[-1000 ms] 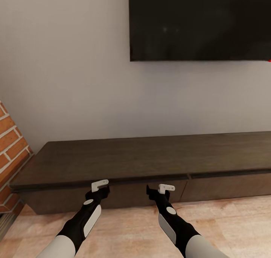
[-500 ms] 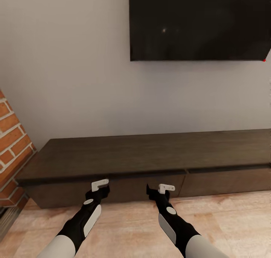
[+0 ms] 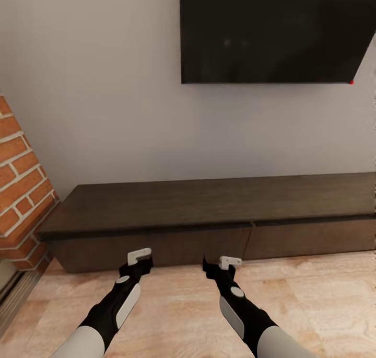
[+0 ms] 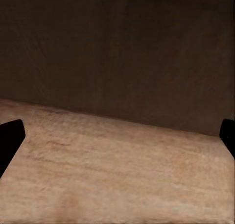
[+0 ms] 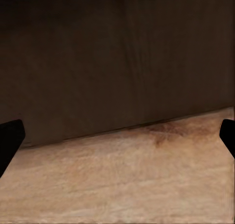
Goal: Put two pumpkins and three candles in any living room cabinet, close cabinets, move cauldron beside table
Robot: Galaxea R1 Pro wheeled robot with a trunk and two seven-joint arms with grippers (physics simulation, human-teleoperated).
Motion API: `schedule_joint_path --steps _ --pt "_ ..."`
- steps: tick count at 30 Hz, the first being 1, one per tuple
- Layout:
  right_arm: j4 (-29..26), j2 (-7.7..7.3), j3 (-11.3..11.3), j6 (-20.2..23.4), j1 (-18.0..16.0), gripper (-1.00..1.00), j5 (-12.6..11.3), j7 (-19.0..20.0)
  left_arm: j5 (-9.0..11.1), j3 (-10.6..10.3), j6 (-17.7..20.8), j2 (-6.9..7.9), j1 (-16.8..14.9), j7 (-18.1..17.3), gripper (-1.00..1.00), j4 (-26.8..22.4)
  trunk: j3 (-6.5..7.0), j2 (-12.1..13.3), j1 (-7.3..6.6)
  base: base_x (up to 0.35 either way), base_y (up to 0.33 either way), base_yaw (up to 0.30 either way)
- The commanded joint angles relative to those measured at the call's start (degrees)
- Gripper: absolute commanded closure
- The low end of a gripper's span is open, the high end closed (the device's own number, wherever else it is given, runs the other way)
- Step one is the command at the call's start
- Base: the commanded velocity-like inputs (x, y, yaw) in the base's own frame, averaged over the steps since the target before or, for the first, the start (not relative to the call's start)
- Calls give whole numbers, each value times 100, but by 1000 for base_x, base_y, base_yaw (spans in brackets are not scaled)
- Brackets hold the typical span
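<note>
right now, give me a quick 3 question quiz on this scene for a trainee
1. True or false: the cabinet has a drawer pulled out.
2. What hangs on the wall above it? A) mirror B) dark screen C) shelf
3. What material is the structure at the far left?

Key:
1. False; both drawer fronts sit flush.
2. B, the dark screen.
3. Red brick.
</note>
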Motion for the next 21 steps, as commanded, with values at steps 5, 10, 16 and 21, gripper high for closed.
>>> schedule_joint_path --steps 5,10,16,21 --pt "2 -4 45 169 -6 -100 -94 -36 77 -205 84 -111 -2 69 -100 -72 -5 -2 -4 -64 0 0" --pt "2 -2 9 250 -6 -100 -114 181 100 -252 244 -150 -2 79 -100 -226 -5 -2 -4 -5 0 0" --pt "2 -2 -32 455 -6 -100 -141 345 326 -201 1538 -96 -1 80 -100 -938 128 6 -19 0 0 0" --pt "0 -1 -63 1012 -6 -100 -440 335 453 -178 2089 -84 -2 90 -100 -1117 239 12 -32 0 0 0"
